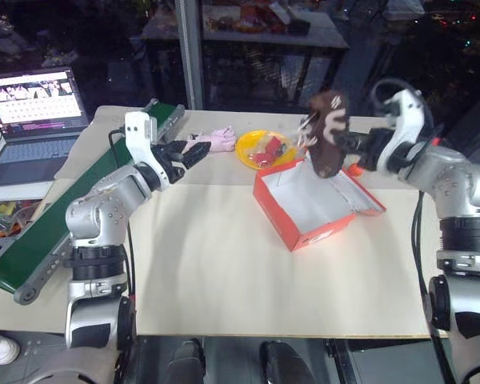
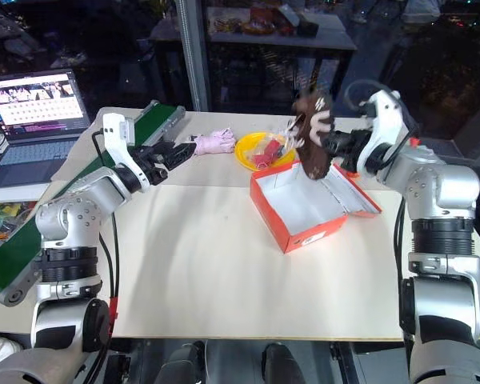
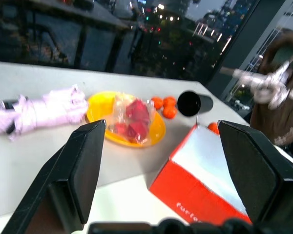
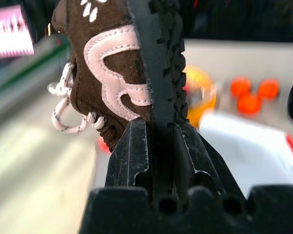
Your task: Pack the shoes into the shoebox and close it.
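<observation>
Right gripper [image 4: 158, 146] is clamped on the sole of one brown shoe [image 1: 330, 132], held upright above the far edge of the open shoebox [image 1: 316, 208], right of centre on the table [image 1: 224, 280]. Left gripper [image 1: 194, 154] is spread and empty, well left of the box. No shoe is seen inside the box yet; packing and lid closure are judged outstanding.

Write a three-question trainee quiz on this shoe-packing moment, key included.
1. True or false: the red-orange cardboard shoebox is closed.
2. Which gripper holds the dark brown shoe with white laces? A) left B) right
3. Fill in: the left gripper is ____, holding nothing.

Key: 1 false, its white inside shows; 2 B, the right gripper clamps the sole above the box; 3 open, near the yellow round plate.
</observation>
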